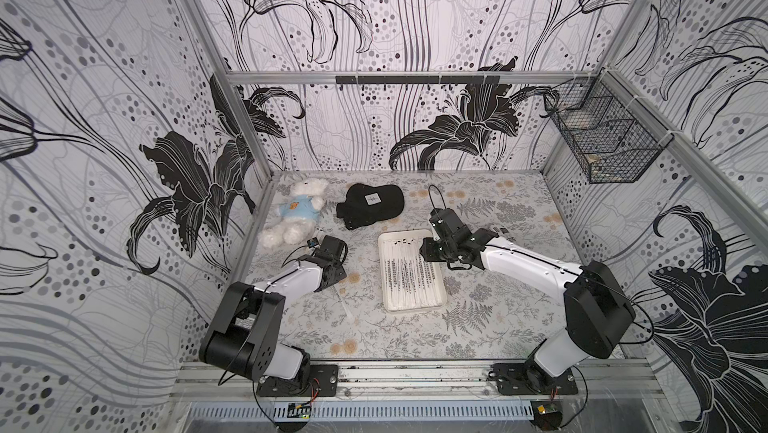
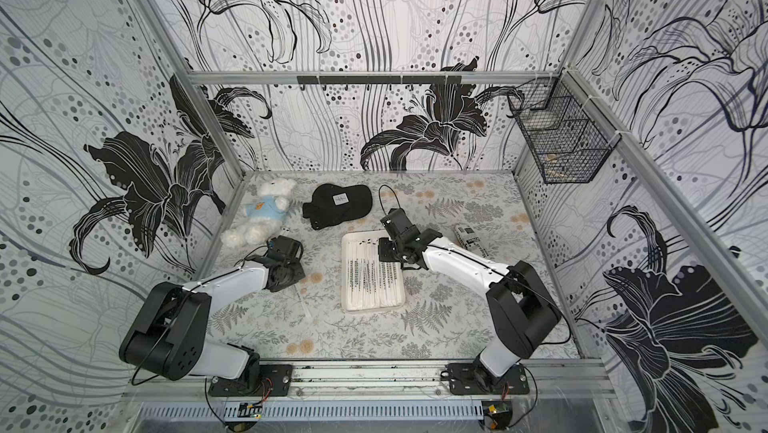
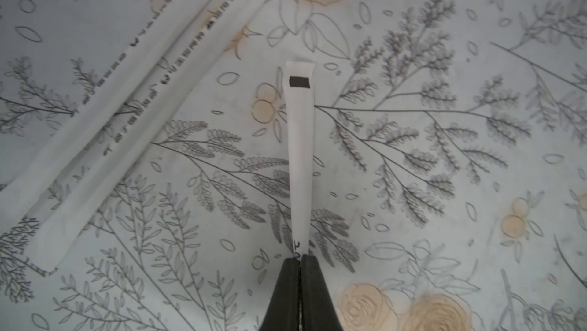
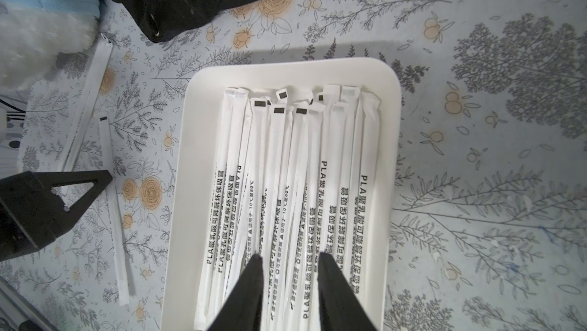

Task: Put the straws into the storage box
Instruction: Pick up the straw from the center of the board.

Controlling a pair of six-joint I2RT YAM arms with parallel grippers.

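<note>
Pinching a single straw [image 3: 300, 154] between jaws nearly closed, the left tool [image 3: 300, 261] sits low over the flower-printed counter [image 1: 478, 327], to the left of the storage box [image 1: 381, 277]. The wrapper's dark-marked end points away from the jaws, and the frames do not show whether the straw has left the counter. Two loose straws [image 3: 127, 107] lie side by side and slightly apart on the counter just beside it, slanted across its line. In both top views the shallow white box sits mid-counter with its long side running near to far. It is packed with straws [image 4: 286, 170] laid lengthwise in a crowded, overlapping layer, their dark marks bunched at the far end and their black print facing up. The right tool [image 4: 290, 259] hangs above those straws, its jaws a moderate gap apart with nothing between them. A white teddy bear [image 1: 293, 212] in a pale blue shirt lies at the far left corner of the counter, and a black cap [image 1: 370, 206] lies just to its right, beyond the box's far end. A short white tube [image 2: 469, 239] with black print lies to the right of the box, partly hidden behind the right arm. A black wire basket [image 1: 602, 140] hangs on the right wall, well above the counter.
</note>
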